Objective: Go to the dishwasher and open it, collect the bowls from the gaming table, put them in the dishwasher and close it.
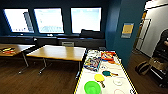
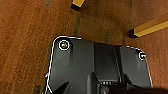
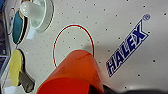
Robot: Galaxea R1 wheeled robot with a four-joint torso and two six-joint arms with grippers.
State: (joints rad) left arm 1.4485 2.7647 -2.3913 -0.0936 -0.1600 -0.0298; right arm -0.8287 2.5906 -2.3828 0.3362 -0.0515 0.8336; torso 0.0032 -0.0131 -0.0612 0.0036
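Note:
The gaming table [image 1: 125, 75], with a white top and yellow edging, runs from the lower middle toward the back at the right. A lime-green bowl [image 1: 92, 87] sits upright near its front left edge. In the right wrist view an orange bowl-shaped thing [image 3: 72, 75] looms close to the camera over the white top [image 3: 112, 25], against dark gripper parts. It casts a shadow on the red ring [image 3: 72, 45]. Whether the gripper grips it is hidden. The left wrist hangs over wooden floor [image 2: 25, 37] beside yellow bars [image 2: 147, 27]. The dishwasher is out of view.
On the table lie a yellow paddle [image 1: 99, 78], a green paddle [image 1: 107, 73], a white round pusher [image 3: 37, 12], game boxes [image 1: 92, 63] and a red pack [image 1: 108, 55]. Wooden-topped tables [image 1: 58, 52] stand to the left. A person [image 1: 162, 50] stands with a rig at the right.

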